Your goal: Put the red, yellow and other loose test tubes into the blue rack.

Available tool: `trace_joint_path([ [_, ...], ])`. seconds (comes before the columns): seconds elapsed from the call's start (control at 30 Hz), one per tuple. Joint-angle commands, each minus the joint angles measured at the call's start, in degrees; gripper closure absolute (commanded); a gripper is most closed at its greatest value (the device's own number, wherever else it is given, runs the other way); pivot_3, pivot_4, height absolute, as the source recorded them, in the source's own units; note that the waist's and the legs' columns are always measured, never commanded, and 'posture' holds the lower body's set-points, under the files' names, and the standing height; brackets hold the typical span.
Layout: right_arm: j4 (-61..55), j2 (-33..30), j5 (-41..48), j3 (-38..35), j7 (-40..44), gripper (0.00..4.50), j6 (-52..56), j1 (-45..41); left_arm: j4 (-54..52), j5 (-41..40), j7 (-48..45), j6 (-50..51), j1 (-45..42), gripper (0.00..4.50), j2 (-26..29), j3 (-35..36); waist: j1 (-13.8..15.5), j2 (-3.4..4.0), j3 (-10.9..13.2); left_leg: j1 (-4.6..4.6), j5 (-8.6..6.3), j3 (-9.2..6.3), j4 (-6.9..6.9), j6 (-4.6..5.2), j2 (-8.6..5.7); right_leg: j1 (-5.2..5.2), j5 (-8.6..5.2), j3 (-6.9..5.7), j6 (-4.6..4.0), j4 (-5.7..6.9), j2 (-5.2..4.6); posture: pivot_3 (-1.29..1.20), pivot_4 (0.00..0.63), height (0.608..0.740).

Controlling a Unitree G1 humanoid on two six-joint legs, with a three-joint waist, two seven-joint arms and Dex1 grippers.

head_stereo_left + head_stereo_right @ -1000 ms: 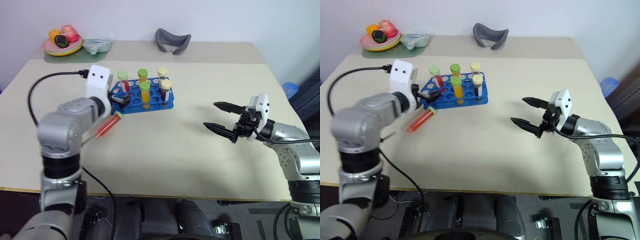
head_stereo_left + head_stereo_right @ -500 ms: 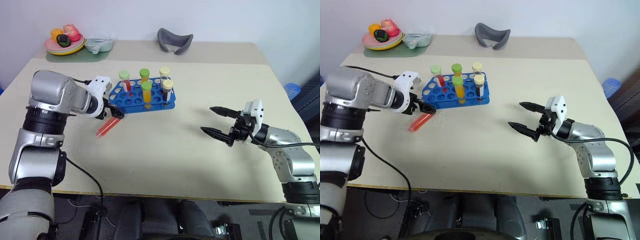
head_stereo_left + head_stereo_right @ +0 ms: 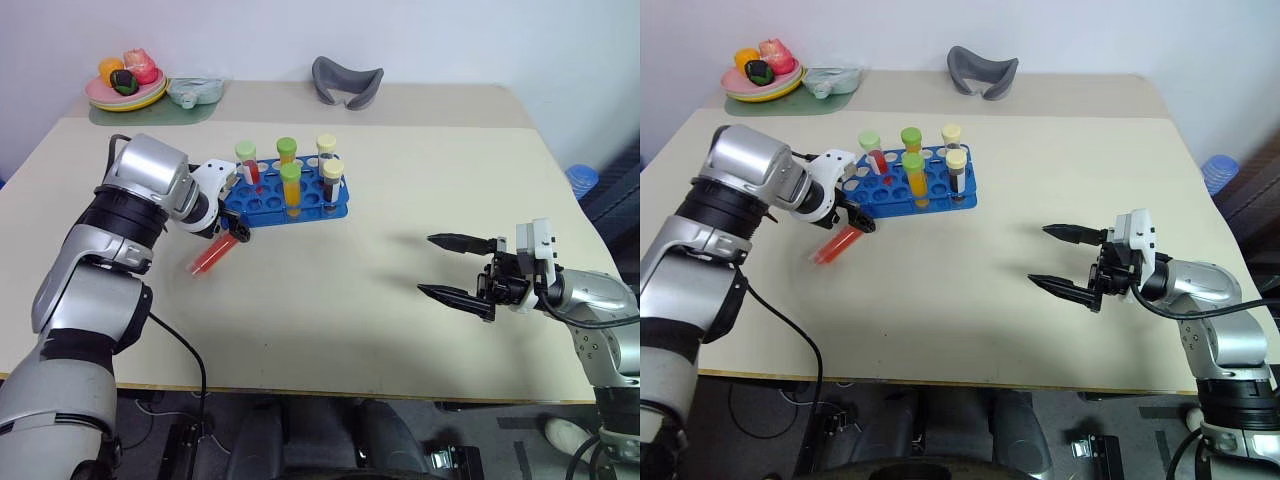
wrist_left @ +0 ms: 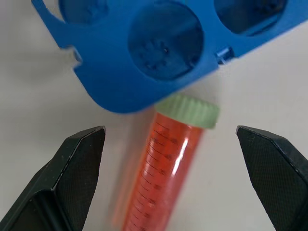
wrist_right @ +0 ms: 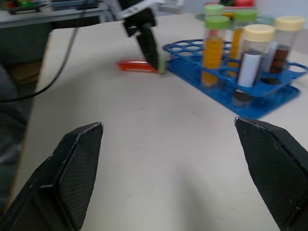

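Between the wide-open left gripper (image 4: 171,144) fingers, red test tube (image 4: 163,178) is lying flat, cap touching the blue rack (image 4: 159,53); light, slick, probably rolling, so pinching mid-barrel looks best.

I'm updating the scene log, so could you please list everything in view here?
loose test tube: one, red, green cap, lying beside rack's left end.
blue rack: one, mid-table.
tubes in rack: five, upright; red, two yellow-orange, whitish, dark brown.
plate of toy food: one, far left corner.
clear container: one, beside plate.
grey curved object: one, far centre.
table: one, beige.
left gripper: jaws open, astride loose tube.
right gripper: jaws open, empty.
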Motion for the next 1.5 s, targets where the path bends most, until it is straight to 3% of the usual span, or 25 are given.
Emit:
trace_joint_path([
  [0.03,-1.56,-0.74,0.95,-0.07,1.27,0.0,-0.17,-1.21,3.33,3.49,-4.02,-3.63,-2.61,0.05,-0.58,-2.74,-0.07,0.0,0.0,0.0,0.0,0.0,0.0,0.0,0.0,0.0,0.0,0.0,0.0,0.0,0.0,0.0,0.15,0.74],
  [0.13,-1.49,-0.43,0.72,0.45,1.29,0.0,-0.03,-1.9,5.59,5.76,-7.41,-5.69,-3.59,0.84,-1.04,-4.91,-0.17,-0.01,0.01,0.0,0.0,0.01,0.0,0.0,0.0,-0.02,0.0,0.0,0.0,0.0,0.01,0.0,0.15,0.74],
  [0.3,-1.4,0.16,0.26,1.34,0.92,0.0,-0.13,-2.48,10.01,9.85,-11.26,-9.68,-4.82,3.21,-2.29,-6.31,-0.02,-0.01,0.01,-0.01,0.0,0.01,0.0,0.0,0.0,-0.01,0.0,0.0,0.0,0.0,0.01,0.0,0.15,0.74],
  [0.33,-1.5,0.29,0.21,1.52,0.76,0.0,-0.13,-2.53,10.6,10.34,-11.88,-9.8,-4.99,3.37,-2.55,-6.17,-0.02,-0.01,0.01,-0.01,0.0,0.01,0.0,0.0,0.0,-0.02,0.0,0.0,0.0,0.0,0.01,0.0,0.15,0.74],
  [0.57,-1.44,0.67,-0.09,2.01,0.04,0.0,-0.36,-2.76,11.43,12.92,-14.18,-8.8,-4.9,3.37,-3.06,-4.88,-0.08,-0.01,0.01,-0.01,0.0,0.0,0.0,0.0,0.0,-0.02,0.0,0.0,0.0,0.0,0.0,0.0,0.15,0.74],
  [0.77,-0.88,1.19,-0.55,2.88,-0.48,0.0,-0.55,-3.97,5.91,11.9,-13.53,-3.53,-2.91,3.37,-2.79,-2.03,-0.09,-0.01,0.01,-0.01,0.0,-0.01,0.0,0.01,0.0,-0.02,0.0,0.0,0.0,0.02,0.0,0.0,0.15,0.74],
  [0.97,-0.74,1.22,-0.5,2.8,-0.81,0.0,-0.75,-4.08,-14.41,6.82,-11.25,7.5,2.0,3.37,1.0,7.18,-0.23,-0.02,0.02,-0.04,0.0,-0.02,0.01,0.0,0.03,-0.07,0.0,0.0,0.0,0.08,-0.01,0.0,0.15,0.74],
  [1.07,-0.37,1.41,-0.7,2.96,-0.75,0.0,-1.19,-4.05,-32.36,2.84,-8.04,10.37,8.13,3.37,2.32,16.38,-0.25,-0.01,0.02,-0.04,0.0,-0.02,0.02,0.0,0.04,-0.09,0.0,0.01,0.0,0.12,-0.03,0.0,0.15,0.74],
  [1.17,1.07,1.58,-0.52,3.36,-0.25,0.0,-1.09,-5.73,-49.07,-2.09,-3.91,10.79,13.77,3.37,-0.29,27.03,-0.11,-0.01,0.02,-0.03,0.01,-0.04,0.05,-0.01,0.15,-0.1,0.0,0.05,0.01,0.16,-0.05,0.0,0.15,0.74],
  [1.27,3.46,1.63,-0.95,4.35,0.95,0.0,-1.19,-8.45,-61.05,3.06,6.98,-0.36,19.38,3.37,-9.93,37.29,0.19,-0.01,0.02,-0.03,0.01,-0.02,0.15,-0.01,0.13,-0.05,0.0,0.05,0.01,0.18,-0.06,0.0,0.15,0.74],
  [1.37,5.65,1.78,-1.51,5.25,2.1,0.0,-1.43,-11.02,-66.51,7.12,12.28,-16.58,26.04,3.37,-12.05,36.04,0.01,-0.01,0.01,0.02,0.01,0.03,0.2,-0.02,0.11,0.05,0.0,0.04,0.0,0.14,-0.05,0.0,0.15,0.74],
  [1.5,6.88,1.76,-1.68,5.67,3.04,0.0,-1.04,-12.84,-67.5,5.55,14.47,-24.28,30.74,3.37,-16.47,37.67,0.14,0.0,0.01,0.05,0.0,0.04,0.14,-0.01,0.13,0.02,0.01,0.08,0.0,0.18,-0.01,0.0,0.15,0.74],
])
